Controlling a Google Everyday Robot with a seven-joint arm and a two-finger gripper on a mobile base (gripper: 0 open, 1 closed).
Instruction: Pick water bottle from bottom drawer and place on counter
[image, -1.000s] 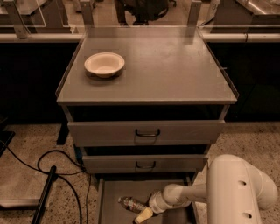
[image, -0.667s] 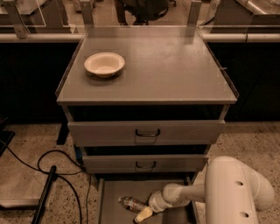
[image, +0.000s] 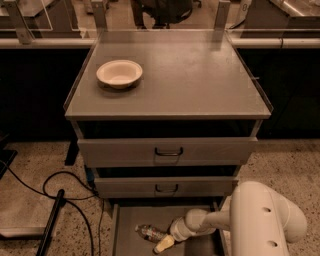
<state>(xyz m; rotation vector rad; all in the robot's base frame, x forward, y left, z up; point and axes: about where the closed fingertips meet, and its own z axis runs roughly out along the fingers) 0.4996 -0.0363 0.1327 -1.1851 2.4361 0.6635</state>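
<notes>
The water bottle (image: 149, 232) lies on its side on the floor of the open bottom drawer (image: 125, 225), left of centre. My gripper (image: 164, 244) reaches into the drawer from the right, its cream fingertip just right of and below the bottle. The white arm (image: 260, 220) fills the lower right. The counter (image: 200, 75) is the broad grey cabinet top above.
A cream bowl (image: 119, 73) sits on the counter's left side. Two handled drawers (image: 169, 151) stand shut above the open one. Black cables (image: 60, 195) lie on the speckled floor to the left. A railing runs behind the cabinet.
</notes>
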